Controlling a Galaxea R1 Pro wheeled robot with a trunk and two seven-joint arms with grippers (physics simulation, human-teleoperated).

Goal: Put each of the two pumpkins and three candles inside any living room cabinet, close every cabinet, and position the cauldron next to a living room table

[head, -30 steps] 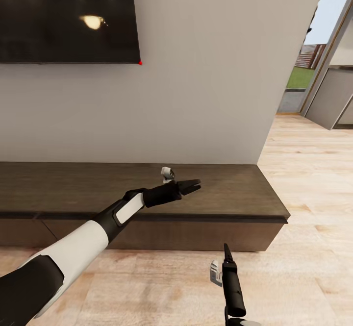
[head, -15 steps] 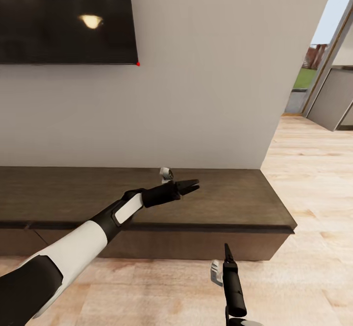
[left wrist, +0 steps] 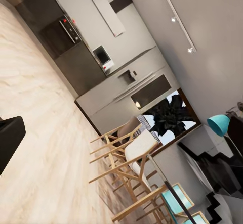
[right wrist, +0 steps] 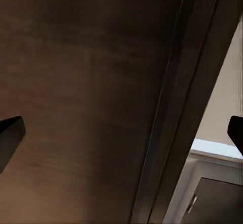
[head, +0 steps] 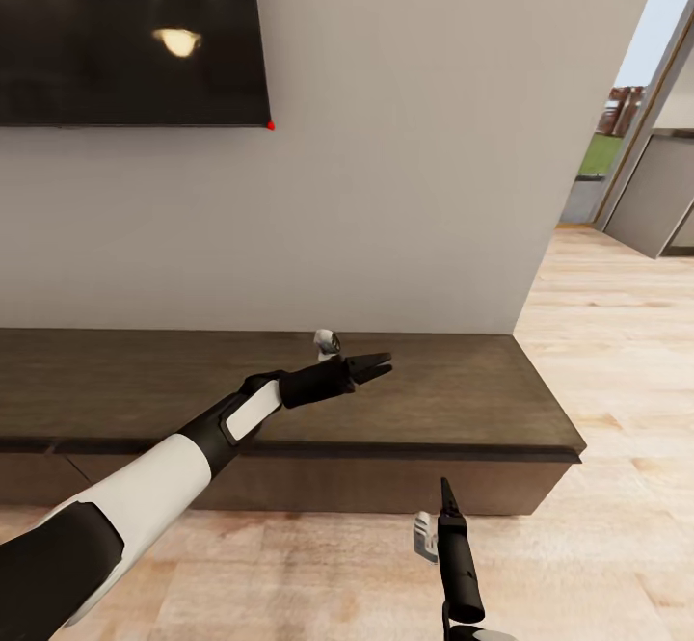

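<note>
The long low dark-brown cabinet (head: 463, 400) runs along the wall, and the drawer fronts I can see are shut. My left gripper (head: 378, 365) reaches out over its top, open and holding nothing. My right gripper (head: 446, 494) hangs low in front of the cabinet's right part, above the floor. In the right wrist view its fingertips (right wrist: 10, 133) stand wide apart at the picture's edges, open and empty, facing the cabinet's dark wood (right wrist: 76, 82). The pumpkins, candles, cauldron and low table are out of view.
A large black TV (head: 125, 34) hangs on the grey wall above the cabinet. Pale wood floor (head: 617, 352) extends to the right toward a doorway (head: 627, 159). The left wrist view looks across the floor to wooden bar stools (left wrist: 131, 163) and dark kitchen units (left wrist: 66, 37).
The whole head view has shifted slightly, so the camera has moved. Both arms keep the same pose and the grippers stay as they were.
</note>
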